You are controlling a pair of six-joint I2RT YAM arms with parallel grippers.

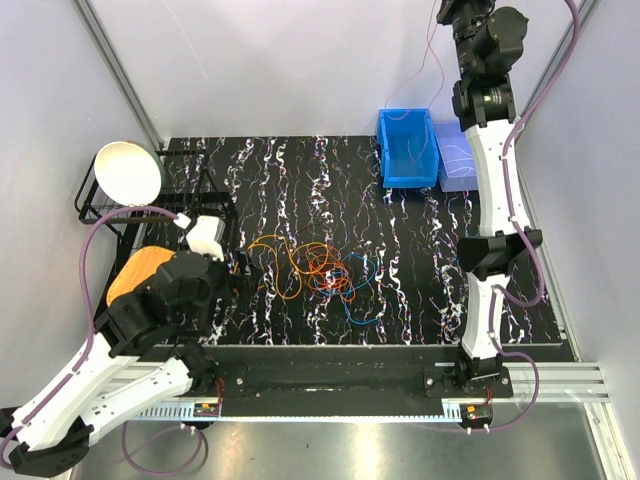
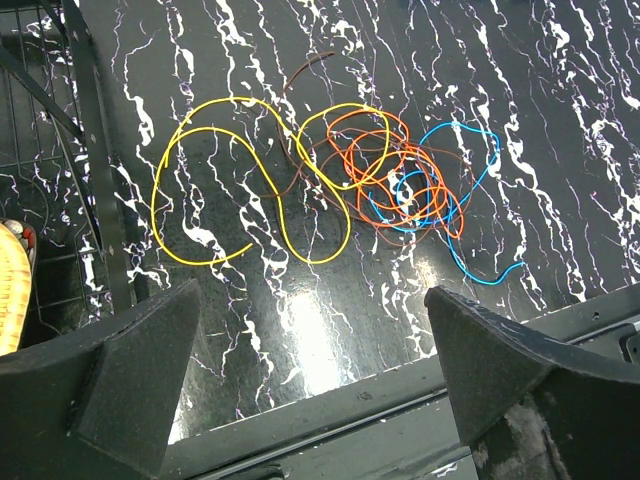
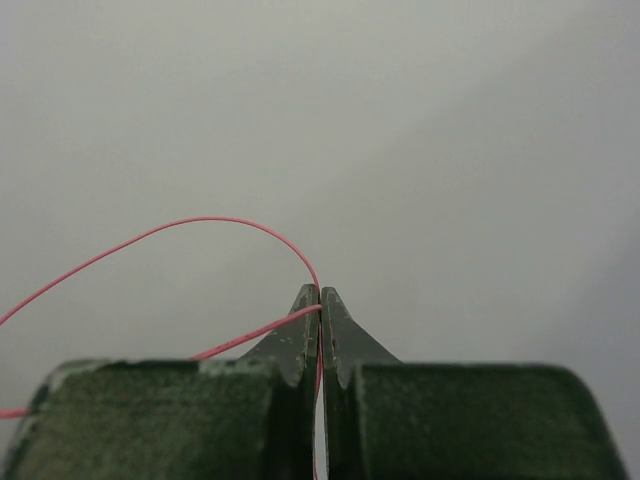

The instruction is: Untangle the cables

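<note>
The cables [image 1: 320, 270] lie in a loose tangle near the middle of the black, white-veined tabletop [image 1: 420, 290], in front of the left arm.

From the left wrist, the strands can be told apart. A yellow cable [image 2: 250, 180] makes wide loops on the left. A brown cable [image 2: 296, 150] crosses it. An orange cable [image 2: 392, 165] is coiled tightly in the centre. A blue cable [image 2: 462, 200] threads through the orange coil and trails out to the right. The orange, blue and brown strands overlap and the yellow one overlaps the coil's left edge.

The left end effector [image 2: 312, 295] hangs well above the left side of the tabletop with its fingers [image 2: 140, 370] spread wide. It holds nothing and is clear of the tangle.

The right end effector [image 3: 320, 295] is raised high at the far right. Its fingers are pressed together, pinching a red cable [image 3: 230, 225]. In the top view this strand drops as a thin line to the blue bin [image 1: 390, 150] at the far edge. A pale bin [image 1: 455, 165] sits just beside that one, partly behind the right arm.

At the far left a white bowl [image 1: 128, 172] rests tilted on a black wire rack [image 1: 92, 205]. An orange thing [image 1: 135, 270] shows under the left arm.

Small tags on the rail below the arm bases are too small to read.
</note>
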